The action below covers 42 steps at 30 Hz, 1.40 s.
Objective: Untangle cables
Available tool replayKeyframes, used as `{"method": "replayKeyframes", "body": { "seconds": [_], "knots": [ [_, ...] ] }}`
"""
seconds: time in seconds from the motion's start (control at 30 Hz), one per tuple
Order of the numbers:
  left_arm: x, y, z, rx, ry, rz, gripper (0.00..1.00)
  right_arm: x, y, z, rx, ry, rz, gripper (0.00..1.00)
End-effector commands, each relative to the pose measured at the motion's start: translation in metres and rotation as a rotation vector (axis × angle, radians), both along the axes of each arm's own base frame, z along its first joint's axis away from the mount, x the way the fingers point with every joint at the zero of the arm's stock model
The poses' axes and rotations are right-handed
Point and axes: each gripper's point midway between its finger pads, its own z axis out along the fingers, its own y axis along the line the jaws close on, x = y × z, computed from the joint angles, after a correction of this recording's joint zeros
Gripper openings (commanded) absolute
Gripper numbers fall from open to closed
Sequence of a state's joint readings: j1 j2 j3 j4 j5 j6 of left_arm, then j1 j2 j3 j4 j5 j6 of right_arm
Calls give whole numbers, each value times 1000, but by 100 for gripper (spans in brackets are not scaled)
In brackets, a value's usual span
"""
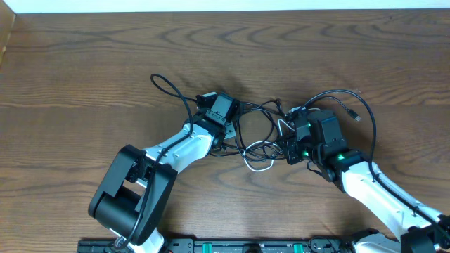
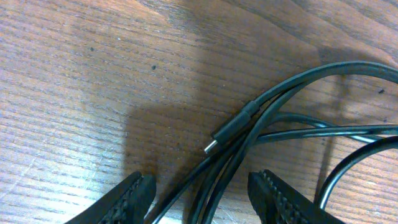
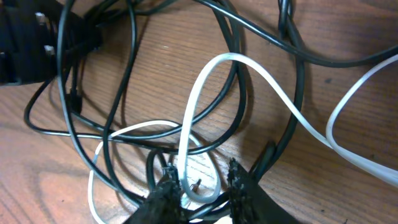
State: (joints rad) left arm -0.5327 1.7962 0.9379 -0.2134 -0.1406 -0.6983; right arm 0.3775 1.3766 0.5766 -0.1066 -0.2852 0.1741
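Note:
The cables (image 1: 259,133), several thin black cords and one white, lie tangled on the wooden table between my two grippers. My left gripper (image 1: 226,123) is at the tangle's left edge. In its wrist view the gripper (image 2: 202,193) is open and straddles a few black cables (image 2: 267,124) without pinching them; a small black plug (image 2: 233,127) lies just ahead. My right gripper (image 1: 285,144) is at the tangle's right side. In its wrist view the gripper (image 3: 202,180) is narrowed around a loop of the white cable (image 3: 261,71), with a gap still showing and black cables (image 3: 124,93) crossing underneath.
A black cable loop (image 1: 169,88) reaches out to the upper left of the tangle. Another arcs over the right arm, and a separate one ends in a plug (image 1: 357,116). Bare wooden table (image 1: 84,70) surrounds the pile. The left gripper's dark body (image 3: 25,43) shows in the right wrist view.

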Motion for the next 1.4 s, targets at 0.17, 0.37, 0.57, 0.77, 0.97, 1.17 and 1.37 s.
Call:
{"method": "replayKeyframes", "body": {
  "seconds": [0.17, 0.37, 0.57, 0.77, 0.97, 1.17, 1.37],
  "knots": [
    [1, 3, -4, 20, 10, -1, 57, 1, -1, -11, -23, 19, -4, 1],
    [1, 3, -4, 20, 10, -1, 57, 2, 26, 51, 283, 9, 65, 1],
    [1, 3, -4, 20, 10, -1, 57, 17, -24, 165, 497, -242, 18, 1],
    [1, 3, -4, 20, 10, -1, 57, 5, -88, 238, 455, -549, -127, 1],
    [1, 3, -4, 20, 10, -1, 57, -12, -121, 271, 395, -712, -225, 1],
    [1, 3, -4, 20, 11, -1, 57, -10, -159, 275, 323, -761, -388, 1],
    [1, 3, -4, 20, 10, -1, 57, -8, -213, 229, 173, -618, -723, 1]
  ]
}}
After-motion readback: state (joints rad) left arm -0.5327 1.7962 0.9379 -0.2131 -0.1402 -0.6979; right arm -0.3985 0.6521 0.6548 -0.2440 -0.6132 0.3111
